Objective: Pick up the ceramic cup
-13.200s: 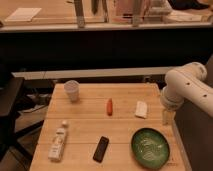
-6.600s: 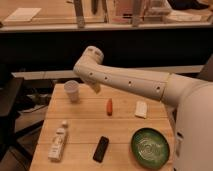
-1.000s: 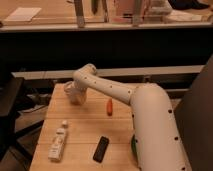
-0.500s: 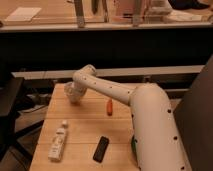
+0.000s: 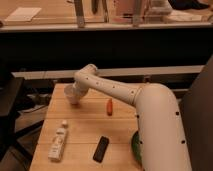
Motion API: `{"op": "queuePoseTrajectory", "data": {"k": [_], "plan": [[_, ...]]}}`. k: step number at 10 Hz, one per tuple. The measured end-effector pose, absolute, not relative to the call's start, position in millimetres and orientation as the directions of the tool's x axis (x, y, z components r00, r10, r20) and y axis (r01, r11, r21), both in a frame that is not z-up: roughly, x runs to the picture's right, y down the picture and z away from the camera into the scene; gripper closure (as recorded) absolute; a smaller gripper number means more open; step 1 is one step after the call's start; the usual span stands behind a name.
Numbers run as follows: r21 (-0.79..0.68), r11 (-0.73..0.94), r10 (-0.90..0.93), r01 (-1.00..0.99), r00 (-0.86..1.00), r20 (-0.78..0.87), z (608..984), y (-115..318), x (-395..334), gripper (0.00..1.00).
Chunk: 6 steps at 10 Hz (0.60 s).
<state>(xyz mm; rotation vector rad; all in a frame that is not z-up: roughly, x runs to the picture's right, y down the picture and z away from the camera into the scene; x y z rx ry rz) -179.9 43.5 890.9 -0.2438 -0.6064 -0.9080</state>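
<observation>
Reaching across the table [image 5: 85,127], the arm [image 5: 115,90] ends at the cup [image 5: 71,94] near the far left corner, and the gripper [image 5: 79,90] sits right at the cup's rim, hidden behind the wrist. Whether it has the cup is something I cannot tell.

Risks, as I judge them: the cup stands close to the table's left edge, so a nudge from the wrist could push it off or tip it. A handleless, tapering wall also gives a poor hold; a grasp taken too high or only on one side of the rim could let the cup slip or swing on lifting. The carrot [image 5: 109,106] lies just right of the cup, apart from it, and should be safe unless the arm sweeps low.

Containers: the cup's inside is not visible (the arm covers it). The bowl [image 5: 135,144] shows only a green sliver at the arm's lower edge, contents unseen. The bottle [image 5: 58,142] lies flat at front left, capped, beside the dark remote [image 5: 101,148].
</observation>
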Motion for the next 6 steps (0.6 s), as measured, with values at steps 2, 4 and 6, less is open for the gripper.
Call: {"op": "queuePoseTrajectory", "data": {"k": [2,4,6], "plan": [[0.050,0.596,-0.670,0.801,0.462,0.581,876,41,-169,0.98],[0.057,0.588,-0.675,0.807,0.450,0.585,875,44,-169,0.98],[0.063,0.579,-0.682,0.813,0.440,0.584,864,37,-163,0.98]]}}
